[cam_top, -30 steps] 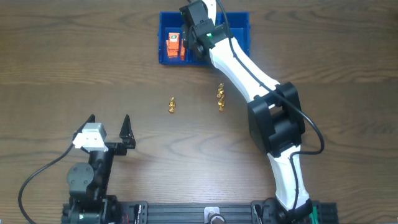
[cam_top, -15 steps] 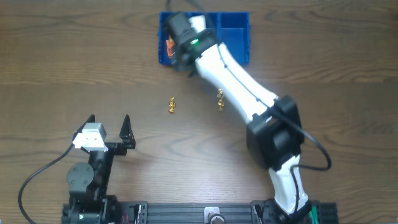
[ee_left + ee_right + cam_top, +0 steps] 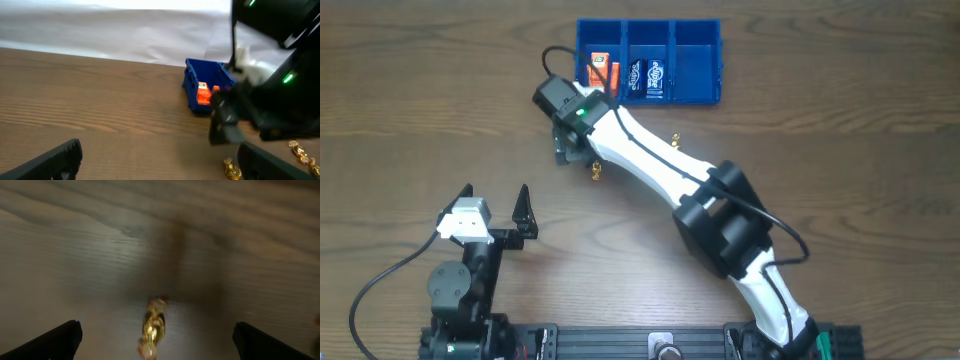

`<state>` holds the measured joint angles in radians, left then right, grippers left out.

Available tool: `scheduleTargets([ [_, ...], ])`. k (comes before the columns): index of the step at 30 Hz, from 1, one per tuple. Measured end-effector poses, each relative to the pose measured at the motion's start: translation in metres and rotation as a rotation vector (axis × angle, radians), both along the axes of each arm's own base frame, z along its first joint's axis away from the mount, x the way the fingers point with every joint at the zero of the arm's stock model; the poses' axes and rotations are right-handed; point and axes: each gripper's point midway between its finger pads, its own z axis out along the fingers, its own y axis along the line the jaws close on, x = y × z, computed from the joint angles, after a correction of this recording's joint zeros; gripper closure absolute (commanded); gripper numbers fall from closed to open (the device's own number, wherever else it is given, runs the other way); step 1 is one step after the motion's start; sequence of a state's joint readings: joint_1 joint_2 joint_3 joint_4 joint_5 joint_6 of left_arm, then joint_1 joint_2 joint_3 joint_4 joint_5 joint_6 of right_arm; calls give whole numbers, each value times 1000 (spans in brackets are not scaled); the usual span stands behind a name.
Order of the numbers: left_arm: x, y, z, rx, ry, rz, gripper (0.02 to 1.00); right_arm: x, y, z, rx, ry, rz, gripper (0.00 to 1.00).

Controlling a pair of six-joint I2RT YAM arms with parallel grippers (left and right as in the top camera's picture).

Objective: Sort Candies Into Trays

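1. Right wrist view: a gold candy [image 3: 154,325] lies on the table [image 3: 75,240], centred between the wide-spread, empty fingers of the right gripper [image 3: 565,150].
2. A second ago that gripper was over the blue tray [image 3: 650,101]. It has swung down to this candy, probably to start the next pick.
3. The tray is now uncovered, with an orange candy [image 3: 598,72] in its left compartment and dark candies [image 3: 647,78] in the middle one.
4. The left gripper [image 3: 497,195] is open and unmoved.

A brown wood-grain tabletop [image 3: 440,90] is lying under my right gripper [image 3: 564,152] and stretching away on every side of it. A plain white backdrop [image 3: 100,30] is standing past the table's far edge, ahead of my left gripper [image 3: 496,200]. A black metal rail [image 3: 600,335] is sitting behind both.
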<state>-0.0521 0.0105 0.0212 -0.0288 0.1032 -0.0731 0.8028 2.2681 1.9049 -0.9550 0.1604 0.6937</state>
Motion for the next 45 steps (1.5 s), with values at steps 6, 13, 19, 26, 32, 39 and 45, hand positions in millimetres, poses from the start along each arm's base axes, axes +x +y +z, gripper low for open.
scheduleTargets([
  [6,0,0,0,0,0,0,20,-7,-4,-39,-41,62,-32,56],
  [13,0,0,0,0,0,0,20,-14,-4,-43,-40,96,-49,154],
  [19,0,0,0,0,0,0,20,-21,-5,-45,-46,118,-54,257],
  [26,0,0,0,0,0,0,20,-29,3,-46,-26,138,-46,402],
  [32,0,0,0,0,0,0,20,-29,6,-46,-16,139,-46,581],
  [39,0,0,0,0,0,0,20,-28,5,-46,-20,133,-48,636],
  [45,0,0,0,0,0,0,20,-26,3,-45,-32,120,-52,691],
])
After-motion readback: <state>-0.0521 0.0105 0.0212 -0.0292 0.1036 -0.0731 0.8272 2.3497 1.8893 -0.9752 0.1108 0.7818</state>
